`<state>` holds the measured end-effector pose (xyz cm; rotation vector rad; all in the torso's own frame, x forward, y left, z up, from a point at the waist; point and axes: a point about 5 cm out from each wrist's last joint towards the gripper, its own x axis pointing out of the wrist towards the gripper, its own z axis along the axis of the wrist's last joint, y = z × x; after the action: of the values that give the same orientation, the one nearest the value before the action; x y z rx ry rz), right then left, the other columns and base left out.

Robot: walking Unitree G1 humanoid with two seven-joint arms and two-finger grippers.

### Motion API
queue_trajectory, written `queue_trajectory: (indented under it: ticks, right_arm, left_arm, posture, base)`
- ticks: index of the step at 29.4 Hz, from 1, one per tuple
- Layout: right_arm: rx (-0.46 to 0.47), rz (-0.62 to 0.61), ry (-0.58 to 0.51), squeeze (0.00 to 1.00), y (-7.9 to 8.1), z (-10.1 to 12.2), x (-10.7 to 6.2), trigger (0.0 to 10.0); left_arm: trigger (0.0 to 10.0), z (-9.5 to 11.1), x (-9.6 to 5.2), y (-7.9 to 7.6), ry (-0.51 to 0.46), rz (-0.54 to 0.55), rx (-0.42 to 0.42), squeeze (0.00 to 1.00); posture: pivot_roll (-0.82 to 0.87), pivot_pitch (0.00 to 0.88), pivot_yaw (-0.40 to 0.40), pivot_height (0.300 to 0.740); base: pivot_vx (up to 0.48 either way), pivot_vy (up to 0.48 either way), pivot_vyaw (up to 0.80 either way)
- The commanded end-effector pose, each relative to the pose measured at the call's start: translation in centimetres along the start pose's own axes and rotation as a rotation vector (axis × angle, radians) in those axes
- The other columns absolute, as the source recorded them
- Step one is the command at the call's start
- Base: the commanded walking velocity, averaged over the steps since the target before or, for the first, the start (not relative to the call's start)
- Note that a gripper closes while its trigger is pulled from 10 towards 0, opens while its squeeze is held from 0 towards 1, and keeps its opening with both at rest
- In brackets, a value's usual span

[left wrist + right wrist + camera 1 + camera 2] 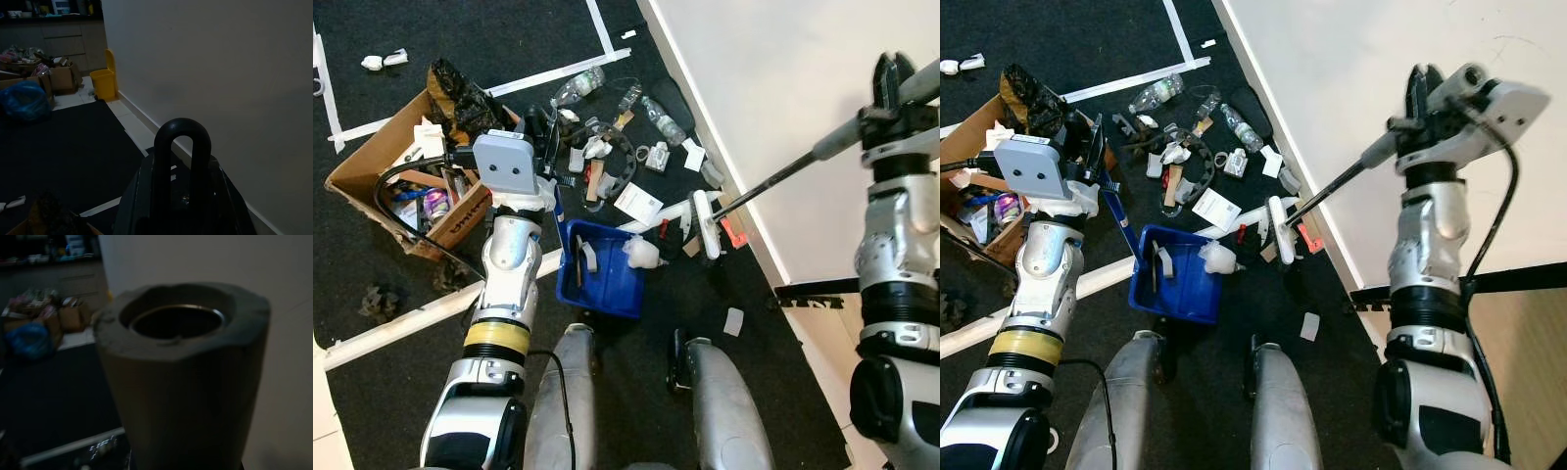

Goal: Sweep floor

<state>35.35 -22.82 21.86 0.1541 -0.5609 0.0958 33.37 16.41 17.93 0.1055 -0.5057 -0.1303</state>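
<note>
Yellow bin (104,83) beyond pincer-held handle (182,161)

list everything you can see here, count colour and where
dustpan: 1, blue, on the black carpet before the robot's feet, scraps inside
broom: 1, white head, dark pole with grey grip, head near the wall base
cardboard box: 1, brown, on the robot's left, full of rubbish
plastic bottles: at least 3, clear, in the litter pile by the wall
paper card: 1, white, beyond the dustpan
floor tape: white lines on the carpet
yellow bin: 1, far along the wall
left gripper: holds the dustpan handle
right gripper: holds the broom grip
</note>
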Motion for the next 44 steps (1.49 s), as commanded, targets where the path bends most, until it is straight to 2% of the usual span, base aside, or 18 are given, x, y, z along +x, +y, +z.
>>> queue_trajectory:
  ticks: [1,6,7,8,9,11,16,19,21,29,34,37,44]
  right_arm:
    - [-0.006,-0.007,0.018,0.0,-0.3,-0.7,-0.9,10.0]
    - [-0.009,-0.001,0.029,0.0,0.0,-1.1,-1.2,10.0]
    - [0.002,0.002,0.061,0.0,0.3,-2.1,-1.8,10.0]
    - [0.053,0.021,0.1,0.0,1.5,-3.3,-2.7,10.0]
    - [0.053,0.021,0.1,0.0,1.5,-3.3,-2.7,10.0]
    - [0.125,0.047,0.134,0.0,2.9,-4.4,-3.6,10.0]
    - [0.152,0.055,0.128,0.0,3.2,-4.4,-3.5,10.0]
    - [0.24,0.052,0.085,0.0,3.0,-3.5,-2.8,10.0]
    - [0.266,0.064,0.072,0.0,3.0,-3.2,-2.6,10.0]
    - [0.209,0.06,0.059,0.0,2.2,-2.6,-2.2,10.0]
    - [0.125,0.016,0.034,0.0,0.0,-1.2,-1.3,10.0]
    - [0.069,-0.015,0.015,0.0,-1.1,-0.4,-0.4,10.0]
    - [0.033,-0.045,-0.017,0.0,-1.9,0.4,0.5,10.0]
  left_arm:
    - [10.0,-0.6,-0.8,-0.6,0.03,-0.012,-0.009,0.0]
    - [10.0,-0.6,-0.8,-0.6,0.029,-0.012,-0.009,0.0]
    - [10.0,-0.6,-0.8,-0.6,0.03,-0.01,-0.01,0.0]
    - [10.0,-0.6,-0.9,-0.6,0.031,-0.007,-0.008,0.0]
    - [10.0,-0.6,-0.9,-0.6,0.031,-0.007,-0.008,0.0]
    - [10.0,-0.7,-1.0,-0.6,0.035,-0.003,-0.008,0.0]
    - [10.0,-0.8,-0.9,-0.7,0.036,-0.001,-0.011,0.0]
    - [10.0,-0.8,-0.6,-0.8,0.032,0.003,-0.015,0.0]
    - [10.0,-0.8,-0.5,-0.8,0.029,0.005,-0.015,0.0]
    - [10.0,-0.8,-0.3,-0.7,0.027,0.008,-0.013,0.0]
    - [10.0,-0.9,-0.2,-0.4,0.024,0.027,-0.021,0.0]
    - [10.0,-1.3,-0.4,0.1,0.034,0.08,-0.056,0.0]
    - [10.0,-2.0,-1.0,0.4,0.053,0.123,-0.096,0.0]
  posture:
    - [0.09,0.392,-0.072,0.74]
    - [0.09,0.392,-0.072,0.74]
    - [0.09,0.415,-0.073,0.74]
    - [0.08,0.418,-0.073,0.74]
    - [0.08,0.418,-0.073,0.74]
    - [0.08,0.408,-0.078,0.74]
    - [0.07,0.403,-0.078,0.74]
    - [0.06,0.383,-0.085,0.74]
    - [0.06,0.378,-0.086,0.74]
    - [0.07,0.354,-0.084,0.74]
    - [0.07,0.324,-0.09,0.74]
    - [0.08,0.277,-0.102,0.74]
    - [0.09,0.217,-0.114,0.74]
  base:
    - [0.0,0.0,0.0]
    - [0.0,0.0,0.0]
    - [0.0,0.0,0.0]
    - [0.0,0.0,0.0]
    - [0.0,0.0,0.0]
    - [0.0,0.0,0.0]
    - [0.0,0.0,0.0]
    - [0.0,0.0,0.0]
    - [0.0,0.0,0.0]
    - [0.0,0.0,0.0]
    - [0.0,0.0,0.0]
    - [0.0,0.0,0.0]
    - [0.0,0.0,0.0]
